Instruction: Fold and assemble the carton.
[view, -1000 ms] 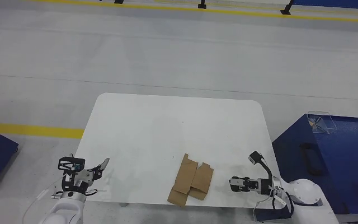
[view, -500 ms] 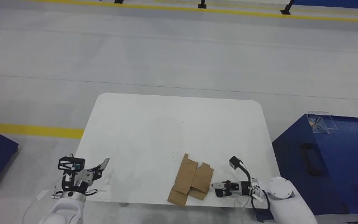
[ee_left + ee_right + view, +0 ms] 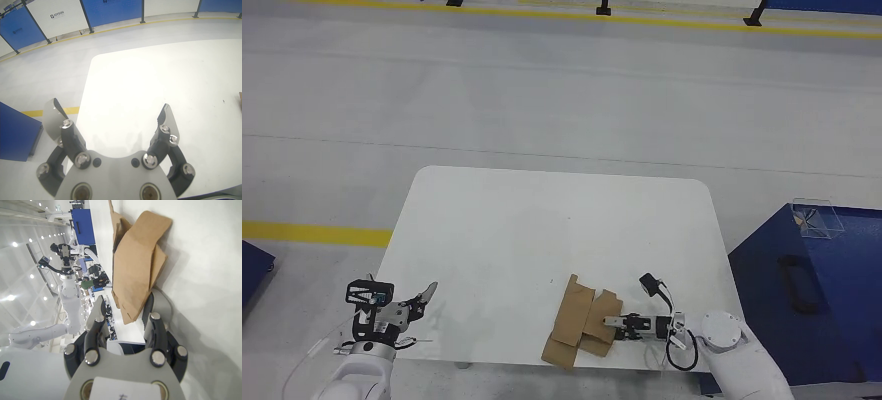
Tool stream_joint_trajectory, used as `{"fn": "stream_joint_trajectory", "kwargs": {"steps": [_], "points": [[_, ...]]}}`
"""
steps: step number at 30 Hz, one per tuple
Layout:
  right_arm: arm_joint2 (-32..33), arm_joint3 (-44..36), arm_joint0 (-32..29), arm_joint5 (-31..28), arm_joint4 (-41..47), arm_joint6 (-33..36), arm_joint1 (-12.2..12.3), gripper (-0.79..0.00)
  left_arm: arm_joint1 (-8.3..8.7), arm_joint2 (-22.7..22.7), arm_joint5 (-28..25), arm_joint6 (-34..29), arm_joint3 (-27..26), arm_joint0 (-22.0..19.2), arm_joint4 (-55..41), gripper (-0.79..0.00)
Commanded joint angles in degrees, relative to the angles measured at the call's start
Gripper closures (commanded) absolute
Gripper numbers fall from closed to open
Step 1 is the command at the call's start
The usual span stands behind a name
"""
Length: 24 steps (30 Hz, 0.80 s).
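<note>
The right gripper (image 3: 610, 322) has slid across the desk (image 3: 522, 230) to the flat carton (image 3: 580, 320) at its near edge, wide jaws straddling a flap, ready to pinch; left gripper (image 3: 428, 292) idles wide

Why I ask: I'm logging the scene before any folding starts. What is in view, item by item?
carton: one, brown, lying flat near the table's front edge
table: one, white, rounded corners, on the pale floor
cabinet: one, blue, beside the table on the robot's right
clear box: one, transparent, on top of the cabinet
floor lines: two, yellow, one beside the table on the robot's left, one far beyond it
left pincer: one, grey and black, open, at the table's front left corner
right pincer: one, grey and black, open, astride the carton's right edge
</note>
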Motion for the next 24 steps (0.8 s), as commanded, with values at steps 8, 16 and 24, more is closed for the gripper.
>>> {"fn": "stream_joint_trajectory", "kwargs": {"steps": [8,16,24], "points": [[-3.29,4.96,3.92,-2.16,3.82,-1.00,-1.19,0.000,0.00,0.00,0.00,0.00,0.00,0.00,0.00,-0.785],[-5.00,8.79,6.89,-5.14,7.12,-0.65,-2.02,0.000,0.00,0.00,0.00,0.00,0.00,0.00,0.00,-0.785],[-6.87,9.94,10.16,-6.74,13.10,4.86,-2.96,0.000,0.00,0.00,0.00,0.00,0.00,0.00,0.00,-0.785]]}}
